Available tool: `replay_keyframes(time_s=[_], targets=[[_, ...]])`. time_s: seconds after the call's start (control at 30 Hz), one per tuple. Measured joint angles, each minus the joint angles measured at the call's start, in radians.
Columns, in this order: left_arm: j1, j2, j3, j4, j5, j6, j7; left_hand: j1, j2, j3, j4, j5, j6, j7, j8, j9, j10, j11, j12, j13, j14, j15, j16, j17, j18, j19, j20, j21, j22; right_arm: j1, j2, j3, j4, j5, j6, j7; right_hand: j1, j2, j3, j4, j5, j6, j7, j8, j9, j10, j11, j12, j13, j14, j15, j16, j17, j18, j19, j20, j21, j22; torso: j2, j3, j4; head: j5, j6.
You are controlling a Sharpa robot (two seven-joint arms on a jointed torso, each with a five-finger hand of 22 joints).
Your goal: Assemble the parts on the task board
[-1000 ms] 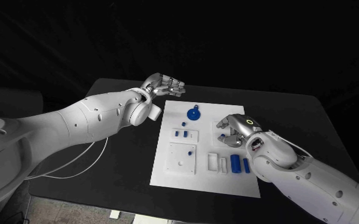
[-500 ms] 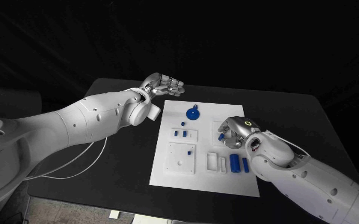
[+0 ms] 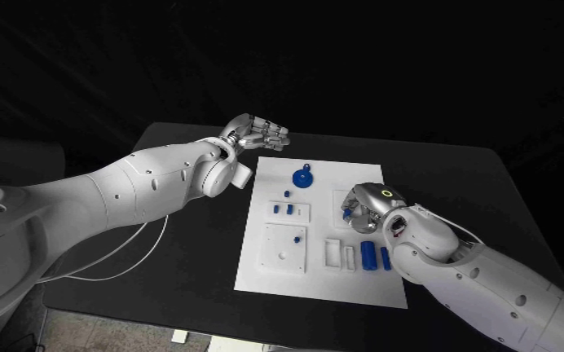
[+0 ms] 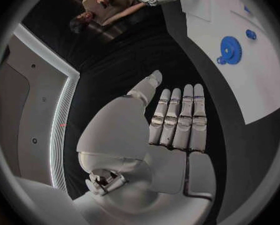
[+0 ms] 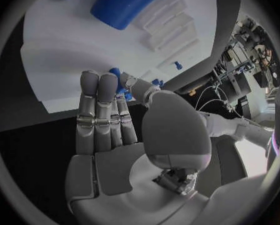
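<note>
Right hand (image 3: 367, 208): we record it over the task board (image 3: 323, 283) at about 3 o'clock, fingertips pinching a small blue part (image 5: 117, 78). Left hand (image 3: 257, 133): empty, fingers straight and side by side, above the bench (image 3: 188, 230) off the board's 11 o'clock corner.

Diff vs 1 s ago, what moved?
The right hand shifted slightly toward the board's middle, fingers on a small blue part at the task board. The left hand stayed off the board's far left corner, holding nothing; the blue gear and other parts unchanged.
</note>
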Motion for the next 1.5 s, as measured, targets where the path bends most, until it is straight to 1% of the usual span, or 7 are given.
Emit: replay_keyframes(time_s=[0.2, 0.33, 0.53, 0.7, 1.2, 1.27, 1.5], targets=[[0.000, 0.000, 0.000, 0.000, 0.000, 0.000, 0.000, 0.000, 0.000, 0.000, 0.000, 0.000, 0.000, 0.000, 0.000, 0.000, 0.000, 0.000, 0.000, 0.000, 0.000, 0.000, 0.000, 0.000, 0.000, 0.000, 0.000, 0.000, 0.000, 0.000, 0.000, 0.000, 0.000, -0.005, -0.003, 0.000, 0.014, 0.016, -0.004, -0.002, -0.004, 0.047, -0.011, 0.005, 0.001, 0.047, -0.014, -0.006, 0.000, -0.002, -0.014, 0.000, 0.004, -0.015, -0.002, -0.012, 0.026, 0.011, 0.000, -0.0007, 0.0000, 0.000, -0.001], [0.000, 0.001, 0.000, -0.001, 0.000, 0.000, 0.000, 0.000, 0.000, 0.000, 0.000, 0.000, 0.000, 0.000, 0.000, 0.000, 0.000, 0.000, 0.000, 0.000, 0.000, 0.000, 0.000, 0.000, 0.000, 0.000, 0.000, 0.000, 0.000, 0.000, 0.001, 0.000, 0.002, -0.012, -0.010, -0.002, 0.010, 0.026, 0.015, -0.024, -0.005, 0.073, -0.016, 0.005, 0.001, 0.059, -0.012, -0.005, 0.000, 0.001, -0.019, 0.003, 0.011, -0.023, -0.002, -0.023, 0.059, 0.028, 0.000, -0.0007, 0.0001, -0.001, -0.002], [0.000, 0.001, 0.000, -0.002, 0.000, 0.000, 0.000, 0.000, 0.000, 0.000, 0.000, 0.000, 0.000, 0.000, 0.000, 0.000, 0.000, 0.000, 0.000, 0.000, 0.000, 0.000, 0.000, 0.000, 0.000, 0.002, 0.002, 0.000, -0.003, -0.001, -0.002, -0.001, 0.017, -0.020, -0.032, -0.009, 0.000, 0.037, 0.028, -0.040, -0.008, 0.080, -0.020, 0.003, 0.002, 0.063, -0.008, -0.004, 0.003, 0.005, -0.022, 0.004, 0.019, -0.032, -0.003, -0.025, 0.087, 0.031, 0.000, -0.0007, 0.0003, -0.002, -0.003], [0.000, 0.001, 0.000, -0.005, 0.000, 0.000, 0.000, 0.000, 0.000, 0.000, 0.000, 0.000, 0.000, 0.000, 0.000, 0.000, 0.000, 0.000, 0.000, 0.000, 0.000, 0.000, 0.000, 0.000, 0.000, 0.004, 0.004, 0.000, -0.003, -0.001, -0.012, 0.000, 0.054, -0.016, -0.055, -0.012, -0.004, 0.040, 0.027, -0.041, -0.012, 0.088, -0.021, 0.002, 0.007, 0.070, -0.009, -0.004, 0.007, 0.005, -0.022, 0.004, 0.021, -0.037, 0.000, -0.028, 0.094, 0.031, 0.000, -0.0007, 0.0002, -0.001, -0.002], [0.000, 0.001, 0.000, -0.007, 0.000, 0.000, 0.000, 0.000, 0.000, 0.000, 0.000, 0.000, 0.000, 0.000, 0.000, 0.000, 0.000, 0.000, 0.000, 0.000, 0.000, 0.000, 0.000, 0.000, 0.000, 0.004, 0.004, 0.000, -0.003, 0.000, -0.012, 0.003, 0.175, 0.107, -0.074, -0.005, -0.011, 0.058, 0.015, -0.052, -0.013, 0.088, -0.021, -0.004, 0.005, 0.069, -0.009, -0.004, 0.002, 0.005, -0.022, 0.004, 0.028, -0.043, 0.000, -0.028, 0.094, 0.031, -0.001, -0.0012, 0.0000, 0.021, -0.009], [0.000, 0.001, 0.000, -0.007, 0.000, 0.000, 0.000, 0.000, 0.000, 0.000, 0.000, 0.000, 0.000, 0.000, 0.000, 0.000, 0.000, 0.000, 0.000, 0.000, 0.000, 0.000, 0.000, 0.000, 0.000, 0.004, 0.004, 0.000, -0.003, 0.000, -0.006, -0.004, 0.183, 0.117, -0.074, -0.002, -0.011, 0.058, 0.015, -0.052, -0.013, 0.088, -0.021, -0.003, 0.003, 0.069, -0.009, -0.004, 0.002, 0.005, -0.022, 0.004, 0.028, -0.043, 0.000, -0.028, 0.094, 0.031, -0.001, -0.0012, 0.0000, 0.027, -0.011], [0.000, 0.007, 0.000, -0.008, 0.000, 0.000, 0.000, 0.000, 0.000, 0.000, 0.000, 0.000, 0.000, 0.000, 0.000, 0.000, 0.000, 0.000, 0.000, 0.000, 0.000, 0.000, 0.000, 0.000, 0.000, 0.004, 0.004, 0.004, -0.007, -0.007, 0.026, -0.055, 0.196, 0.127, -0.078, 0.015, -0.009, 0.061, 0.010, -0.057, -0.011, 0.088, -0.021, -0.001, 0.003, 0.069, -0.009, -0.005, 0.002, 0.005, -0.022, 0.004, 0.028, -0.044, 0.000, -0.028, 0.095, 0.030, -0.001, -0.0012, 0.0000, 0.046, -0.018]])
